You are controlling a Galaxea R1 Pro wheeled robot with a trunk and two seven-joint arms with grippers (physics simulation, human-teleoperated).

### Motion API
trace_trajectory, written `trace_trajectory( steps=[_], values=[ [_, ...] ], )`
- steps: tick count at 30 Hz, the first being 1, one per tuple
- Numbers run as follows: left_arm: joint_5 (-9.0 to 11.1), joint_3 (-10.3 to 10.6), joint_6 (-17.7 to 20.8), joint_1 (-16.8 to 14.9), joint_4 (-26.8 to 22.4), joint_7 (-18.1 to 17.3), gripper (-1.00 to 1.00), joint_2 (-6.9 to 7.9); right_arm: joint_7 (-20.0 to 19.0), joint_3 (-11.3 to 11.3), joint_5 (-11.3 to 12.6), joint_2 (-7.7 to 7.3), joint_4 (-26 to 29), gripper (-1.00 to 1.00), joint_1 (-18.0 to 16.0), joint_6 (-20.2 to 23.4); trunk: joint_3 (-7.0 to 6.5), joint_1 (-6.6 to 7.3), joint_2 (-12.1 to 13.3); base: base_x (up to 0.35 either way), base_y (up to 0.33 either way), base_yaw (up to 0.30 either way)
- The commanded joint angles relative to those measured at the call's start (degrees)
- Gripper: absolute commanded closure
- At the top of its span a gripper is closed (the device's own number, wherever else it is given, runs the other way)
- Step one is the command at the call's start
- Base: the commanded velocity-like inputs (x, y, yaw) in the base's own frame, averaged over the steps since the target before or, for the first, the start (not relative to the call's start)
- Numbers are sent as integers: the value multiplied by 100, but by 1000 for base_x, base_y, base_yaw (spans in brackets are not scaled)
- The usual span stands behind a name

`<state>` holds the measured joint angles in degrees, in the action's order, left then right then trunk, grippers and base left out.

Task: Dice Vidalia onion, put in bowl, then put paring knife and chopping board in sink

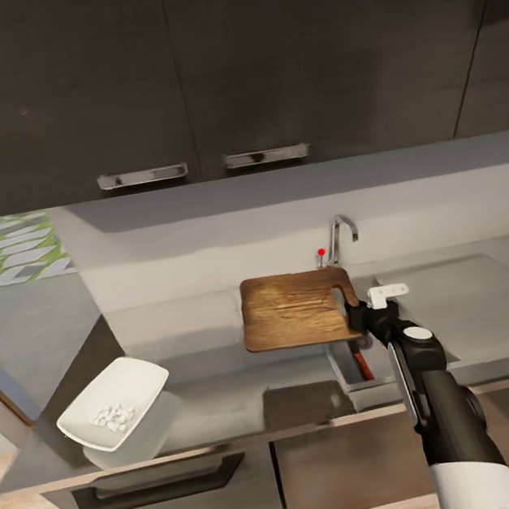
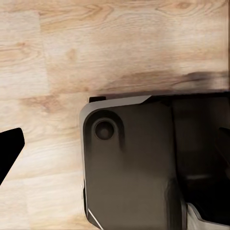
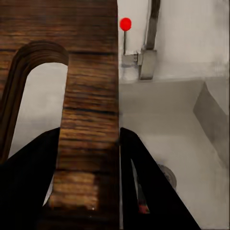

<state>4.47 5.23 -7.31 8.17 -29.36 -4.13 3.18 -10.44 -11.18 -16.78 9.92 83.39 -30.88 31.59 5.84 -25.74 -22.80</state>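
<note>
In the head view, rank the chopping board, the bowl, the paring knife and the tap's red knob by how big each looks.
1. chopping board
2. bowl, close to the board in apparent size and nearer the camera, so this order is unsure
3. paring knife, partly hidden in the sink
4. red knob

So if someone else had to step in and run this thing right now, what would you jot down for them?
Right tool: shut on the chopping board, gripping the strip beside its handle slot, board held level at the sink.
Left tool: hanging by the robot's base over the wooden floor; state unclear.
Done: diced onion is in the bowl on the countertop; paring knife lies in the sink.
Left: lower the board into the sink and release.
</note>
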Motion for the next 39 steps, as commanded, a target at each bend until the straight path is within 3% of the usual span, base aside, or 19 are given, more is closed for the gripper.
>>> trace_trajectory(
  steps=[1,3,10,16,18,20,22,25,29,33,37,39],
  values=[
    [46,31,-7,0,-8,0,-100,7,147,-6,42,8,-90,100,-6,35,10,-5,-12,122,-226,138],
    [45,31,-7,0,-8,0,-100,7,424,-12,49,8,-278,100,-6,38,10,-5,-12,151,-205,136],
    [45,31,-7,0,-8,0,-100,7,805,-24,55,8,-815,100,-6,38,10,-5,-12,178,-158,19],
    [45,33,-7,0,-8,0,-100,7,1141,-52,163,8,-925,100,-6,32,10,-5,-12,97,-32,0],
    [47,33,-7,0,-8,0,-100,7,1327,-57,358,8,-928,100,-6,31,10,-5,-12,12,-3,0],
    [45,33,-7,0,-8,0,-100,7,1732,-62,750,8,-929,100,-6,14,10,-5,-12,4,-1,0],
    [48,33,-7,0,-15,0,-100,7,2310,-68,1288,8,-930,100,-6,-8,10,-5,-12,1,0,0],
    [45,36,-7,0,-16,0,-100,7,2836,-71,1842,8,-937,100,-6,-36,10,-5,-12,0,0,0],
    [47,32,-7,0,-17,0,-100,7,3530,-77,2099,8,-954,100,-6,-203,10,-5,-12,0,0,0],
    [48,37,-7,0,-17,0,-100,7,4517,-72,2218,8,-1282,100,-6,-789,10,-5,-12,0,0,0],
    [52,39,-7,0,-17,0,-100,7,5004,-69,2777,8,-1562,100,-6,-1057,10,-5,-12,0,0,0],
    [53,39,-7,0,-17,0,-100,7,5283,-69,2928,8,-1622,100,-6,-1075,10,-5,-12,0,0,0]
  ],
)
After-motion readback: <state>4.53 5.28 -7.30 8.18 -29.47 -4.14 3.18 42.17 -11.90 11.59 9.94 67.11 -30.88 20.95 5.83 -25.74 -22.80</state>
